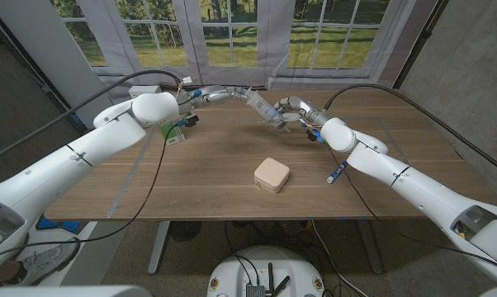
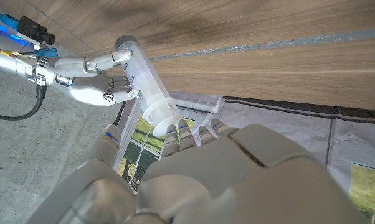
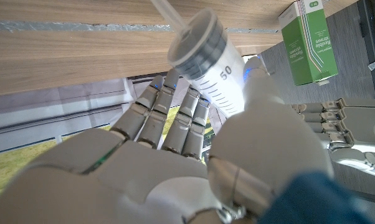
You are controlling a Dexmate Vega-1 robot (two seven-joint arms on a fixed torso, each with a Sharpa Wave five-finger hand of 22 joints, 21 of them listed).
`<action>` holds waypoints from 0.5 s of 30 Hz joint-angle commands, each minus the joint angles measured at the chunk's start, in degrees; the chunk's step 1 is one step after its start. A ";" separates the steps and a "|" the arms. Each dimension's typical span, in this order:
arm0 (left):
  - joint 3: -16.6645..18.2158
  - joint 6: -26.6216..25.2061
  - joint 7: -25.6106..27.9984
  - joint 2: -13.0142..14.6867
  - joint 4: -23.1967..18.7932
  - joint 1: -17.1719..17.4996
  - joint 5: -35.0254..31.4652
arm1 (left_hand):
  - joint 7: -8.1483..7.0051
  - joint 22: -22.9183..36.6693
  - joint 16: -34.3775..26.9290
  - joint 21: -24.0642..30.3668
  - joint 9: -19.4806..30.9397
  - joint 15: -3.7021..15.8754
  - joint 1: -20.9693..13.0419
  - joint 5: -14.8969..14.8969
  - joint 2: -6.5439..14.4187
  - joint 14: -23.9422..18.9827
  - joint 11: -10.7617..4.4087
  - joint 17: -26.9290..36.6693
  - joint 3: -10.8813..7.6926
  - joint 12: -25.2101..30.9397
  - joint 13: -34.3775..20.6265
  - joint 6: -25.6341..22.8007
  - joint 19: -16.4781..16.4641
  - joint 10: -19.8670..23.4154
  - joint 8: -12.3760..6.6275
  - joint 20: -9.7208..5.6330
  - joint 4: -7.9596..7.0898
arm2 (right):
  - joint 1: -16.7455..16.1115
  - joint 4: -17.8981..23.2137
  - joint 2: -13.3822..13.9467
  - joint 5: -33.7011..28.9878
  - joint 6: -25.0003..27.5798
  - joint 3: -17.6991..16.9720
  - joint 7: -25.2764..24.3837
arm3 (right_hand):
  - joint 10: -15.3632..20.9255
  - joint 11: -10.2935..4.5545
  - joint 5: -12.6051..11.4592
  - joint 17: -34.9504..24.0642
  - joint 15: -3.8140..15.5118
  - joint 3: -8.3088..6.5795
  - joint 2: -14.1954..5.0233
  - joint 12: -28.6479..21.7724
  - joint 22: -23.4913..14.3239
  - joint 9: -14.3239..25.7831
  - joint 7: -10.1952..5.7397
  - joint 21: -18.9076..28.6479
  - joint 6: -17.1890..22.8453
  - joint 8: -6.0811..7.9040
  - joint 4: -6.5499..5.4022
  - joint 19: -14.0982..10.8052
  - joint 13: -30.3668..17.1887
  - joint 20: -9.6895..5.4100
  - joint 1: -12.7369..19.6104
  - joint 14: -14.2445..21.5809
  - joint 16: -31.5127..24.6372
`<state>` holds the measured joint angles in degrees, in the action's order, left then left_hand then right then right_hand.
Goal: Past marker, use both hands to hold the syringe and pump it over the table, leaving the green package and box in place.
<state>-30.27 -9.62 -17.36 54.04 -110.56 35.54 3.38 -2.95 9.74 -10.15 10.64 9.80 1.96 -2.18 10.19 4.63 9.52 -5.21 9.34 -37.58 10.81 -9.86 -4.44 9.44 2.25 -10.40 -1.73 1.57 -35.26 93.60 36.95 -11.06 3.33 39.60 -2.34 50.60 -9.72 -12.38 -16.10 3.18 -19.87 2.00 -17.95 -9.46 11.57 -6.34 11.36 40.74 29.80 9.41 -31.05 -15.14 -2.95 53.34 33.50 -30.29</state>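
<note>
The right hand grips the clear plastic syringe, left hand open, above the far bench; uneven push could twist it loose.

The syringe is small in the head view, and whether the left hand touches it is too fine to tell there. In the left wrist view the plunger end is in plain sight, right at that hand's fingertips; in the right wrist view the right hand hides the lower barrel. The green package is half covered by the left arm, and its print is readable in the right wrist view. The marker's label is too small to read.
</note>
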 commanded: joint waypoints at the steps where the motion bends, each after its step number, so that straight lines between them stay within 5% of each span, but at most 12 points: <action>1: -0.53 1.25 -0.45 -0.68 1.02 -0.24 0.07 | -0.20 0.18 0.06 0.54 0.03 2.64 0.44 0.22 4.22 -0.23 -0.07 0.18 -0.19 0.16 0.04 -0.27 1.57 0.16 0.00 -2.16 -0.30 | -0.31 0.66 -0.01 -0.32 0.25 -0.08 -0.28 | 2.69 -2.16 -0.26 -0.33 9.74 0.08 -8.68 -0.02 -0.16 0.18 -6.01 -0.28 6.38 0.02 -0.02 -0.26 -0.10 -2.86 8.01 0.69 0.16; 15: -0.05 1.96 -0.16 -0.22 0.62 0.72 0.42 | -0.16 0.18 0.10 0.50 0.03 2.52 0.37 0.22 4.25 -0.27 -0.10 0.16 -0.35 0.11 0.03 -0.33 1.58 0.13 0.03 -2.13 -0.37 | -1.06 2.13 -0.06 -0.72 1.52 -0.25 -0.88 | 2.71 -2.15 -0.28 -0.46 9.78 0.22 -8.67 0.11 -0.16 0.20 -6.02 -0.30 6.45 -0.09 0.03 -0.23 -0.21 -2.91 8.10 0.74 0.27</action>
<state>-30.59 -8.40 -17.66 53.54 -109.78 35.56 3.59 -2.96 9.74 -10.15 10.64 9.70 1.96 -2.18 10.19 4.63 9.51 -5.22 9.35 -37.83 10.81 -9.86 -4.39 9.44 2.24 -9.95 -1.73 1.34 -35.81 94.62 36.97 -11.45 3.90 39.50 -2.75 51.00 -9.92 -12.36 -16.39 2.97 -19.72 1.99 -17.95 -9.46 11.61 -6.34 11.36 40.74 29.54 9.42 -31.05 -15.18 -2.95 53.34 33.71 -30.09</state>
